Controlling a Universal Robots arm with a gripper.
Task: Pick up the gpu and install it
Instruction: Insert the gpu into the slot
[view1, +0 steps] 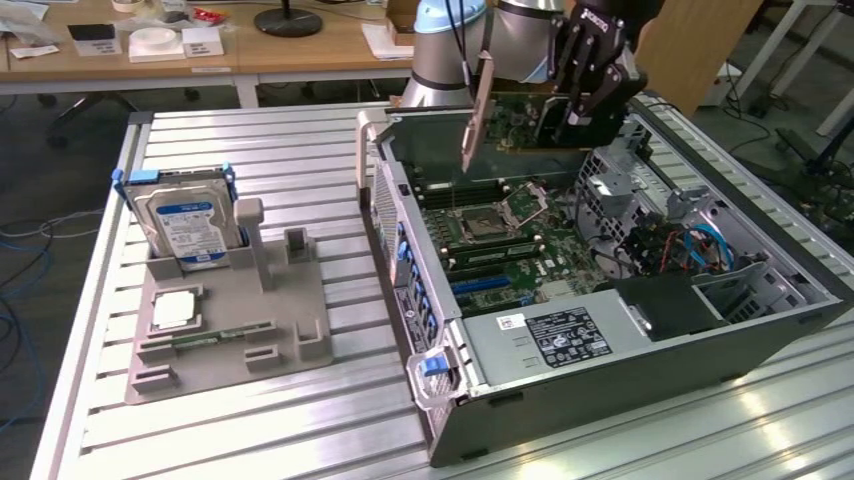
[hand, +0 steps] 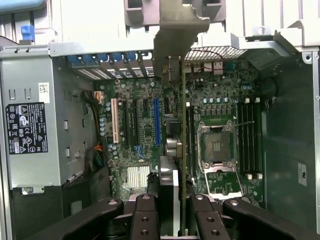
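Note:
The gpu (view1: 514, 118) is a green circuit card with a silver end bracket (view1: 471, 115). It hangs upright on its edge above the far end of the open computer case (view1: 747, 330), over the motherboard (view1: 501, 235). My black gripper (view1: 587, 95) is shut on the card's upper edge. In the wrist view the gpu (hand: 183, 145) is seen edge-on between my gripper's (hand: 174, 220) two fingers (hand: 145, 217), its bracket (hand: 176, 37) pointing at the case's rear slot openings. The card hovers above the board between the blue slot (hand: 157, 120) and the CPU socket (hand: 216, 147), not touching it.
A grey holder (view1: 287, 320) on the slatted table at the exterior view's left carries an upright hard drive (view1: 187, 225), a flat chip (view1: 174, 310) and a memory stick (view1: 220, 335). The power supply (view1: 561, 335) fills the case's near end. Drive cages and cables (view1: 681, 245) line its right side.

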